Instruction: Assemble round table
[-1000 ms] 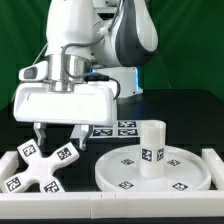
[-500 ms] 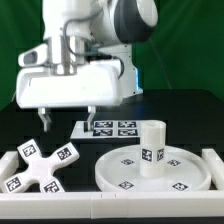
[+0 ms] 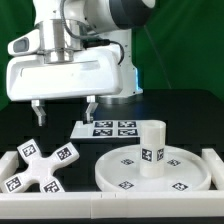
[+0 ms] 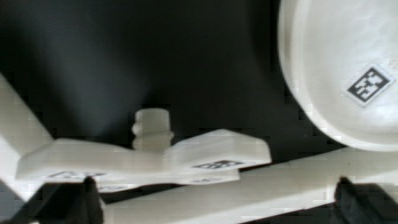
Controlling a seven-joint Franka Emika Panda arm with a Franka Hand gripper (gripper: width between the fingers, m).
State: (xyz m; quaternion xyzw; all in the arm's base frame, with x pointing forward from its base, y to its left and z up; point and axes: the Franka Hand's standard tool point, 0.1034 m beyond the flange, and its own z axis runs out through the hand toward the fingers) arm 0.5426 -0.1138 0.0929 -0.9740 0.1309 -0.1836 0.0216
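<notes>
Black bench (image 3: 185,105) w/ white rail (image 3: 214,160) along front & sides. Inside the rail, at the exterior view's right, the rimmed disc (image 3: 188,168) lies flat w/ the leg (image 3: 152,146) upright in it near centre; the cross base (image 3: 40,168) lies tilted at the left, apart from the disc, marker board (image 3: 110,129) behind them. Fingers (image 3: 90,106) spread wide, empty, above the base w/o touching; vs 1 s ago they were low over the base, now lifted clear, while disc, leg & base are unmoved.

The gripper (image 3: 65,114) has lifted clear of the cross-shaped base (image 3: 40,168).
</notes>
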